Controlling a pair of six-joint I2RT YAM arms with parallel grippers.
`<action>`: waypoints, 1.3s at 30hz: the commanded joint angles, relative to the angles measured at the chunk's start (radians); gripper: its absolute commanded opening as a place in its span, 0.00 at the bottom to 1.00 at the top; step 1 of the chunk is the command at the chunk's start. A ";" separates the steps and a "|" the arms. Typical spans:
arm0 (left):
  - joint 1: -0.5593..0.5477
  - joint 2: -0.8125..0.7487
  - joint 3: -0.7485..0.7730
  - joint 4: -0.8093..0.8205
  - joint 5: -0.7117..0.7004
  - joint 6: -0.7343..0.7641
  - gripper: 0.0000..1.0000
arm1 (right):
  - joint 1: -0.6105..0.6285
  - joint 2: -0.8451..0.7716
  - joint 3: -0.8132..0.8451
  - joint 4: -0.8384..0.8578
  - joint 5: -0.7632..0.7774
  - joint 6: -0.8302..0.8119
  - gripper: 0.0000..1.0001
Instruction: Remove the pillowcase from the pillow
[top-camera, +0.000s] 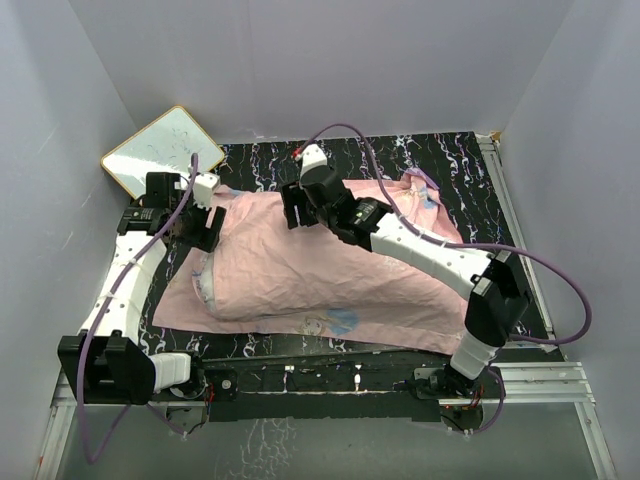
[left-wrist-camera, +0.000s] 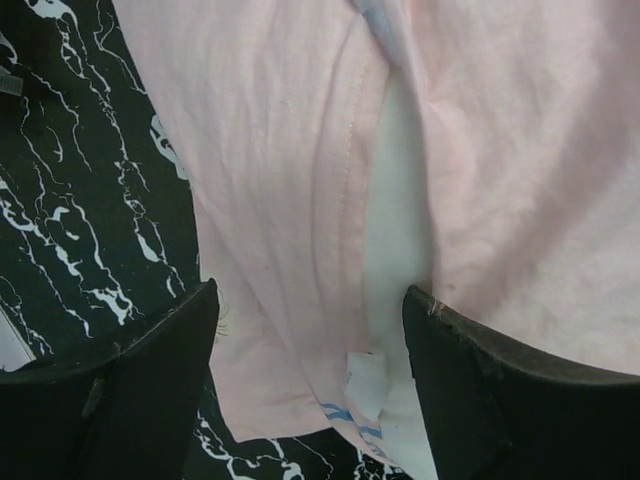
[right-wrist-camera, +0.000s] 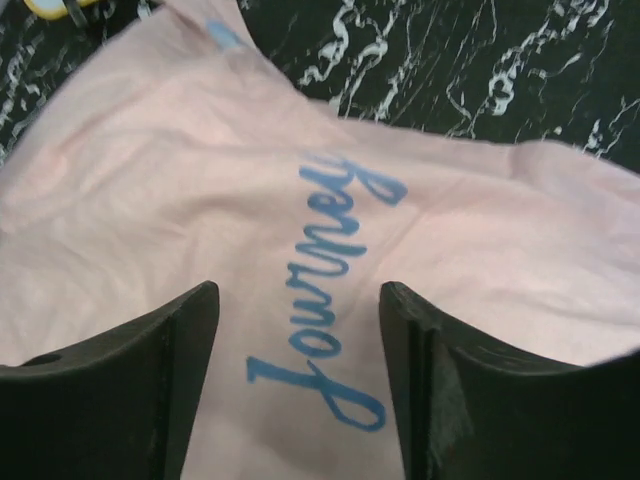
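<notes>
On the black, white-veined table: pale pink pillowcase, soft and creased, mounded across the table's middle. Over the table's left side, left gripper spread wide, gripping nothing; stitched hem and smooth white strip of pillow below the gap. Over the table's far middle, right gripper likewise parted and empty above sideways blue script.

A yellow-framed whiteboard sits in the far left corner, seemingly scribbled on faintly. The worktop is black, veined white.
</notes>
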 joint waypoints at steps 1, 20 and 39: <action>0.011 0.004 -0.042 0.098 -0.045 -0.002 0.69 | -0.016 -0.073 -0.135 0.085 -0.022 0.002 0.60; 0.083 0.076 -0.304 0.548 -0.496 0.153 0.59 | -0.019 -0.169 -0.514 0.175 0.046 0.009 0.43; 0.102 0.307 0.049 0.294 -0.117 -0.121 0.00 | -0.025 -0.364 -0.491 0.096 -0.048 -0.003 0.67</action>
